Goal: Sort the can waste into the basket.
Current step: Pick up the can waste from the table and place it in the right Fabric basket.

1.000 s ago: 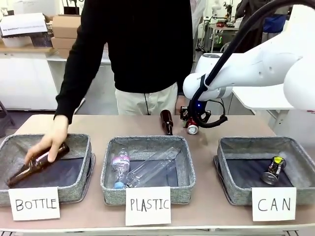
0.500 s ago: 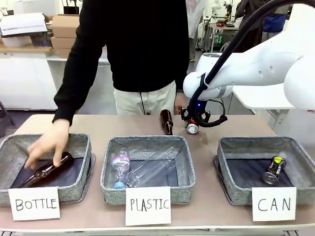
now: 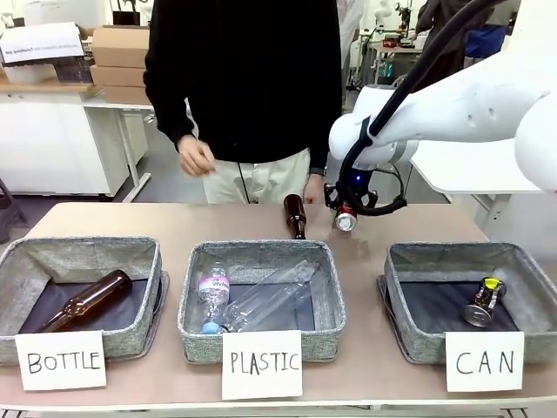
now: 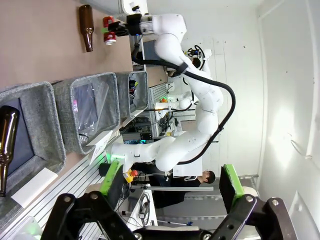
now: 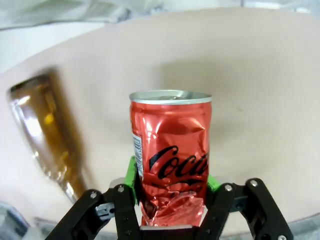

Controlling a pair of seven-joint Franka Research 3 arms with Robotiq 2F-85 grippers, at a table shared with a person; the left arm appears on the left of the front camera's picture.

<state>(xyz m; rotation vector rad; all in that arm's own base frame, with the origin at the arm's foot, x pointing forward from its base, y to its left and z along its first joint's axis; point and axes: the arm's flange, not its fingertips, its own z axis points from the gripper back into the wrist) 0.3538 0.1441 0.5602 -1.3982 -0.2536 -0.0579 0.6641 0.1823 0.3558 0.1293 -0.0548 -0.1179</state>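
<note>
A dented red can [image 5: 171,157] with black lettering is clamped between the green pads of my right gripper [image 5: 170,187], and it hangs above the table. From the front, this red can [image 3: 345,218] and right gripper [image 3: 346,212] hover over the far table beyond the gap left of the basket [image 3: 522,261] carded "CAN". A dark silvery can [image 3: 483,301] with a yellow-green patch lies on that basket's floor. My left gripper [image 4: 167,187] stands open with nothing between its fingers, off the table's side. It does not show in the front view.
A brown bottle [image 3: 295,215] lies on the table left of the held can. The "PLASTIC" basket [image 3: 331,300] holds clear bottles; the "BOTTLE" basket [image 3: 152,283] holds a brown bottle [image 3: 85,300]. A person [image 3: 252,87] stands at the far side, one hand [image 3: 197,157] raised.
My right gripper has lifted the red can off the table and shifted slightly right. The person let the brown bottle down into the "BOTTLE" basket and drew the hand back up.
</note>
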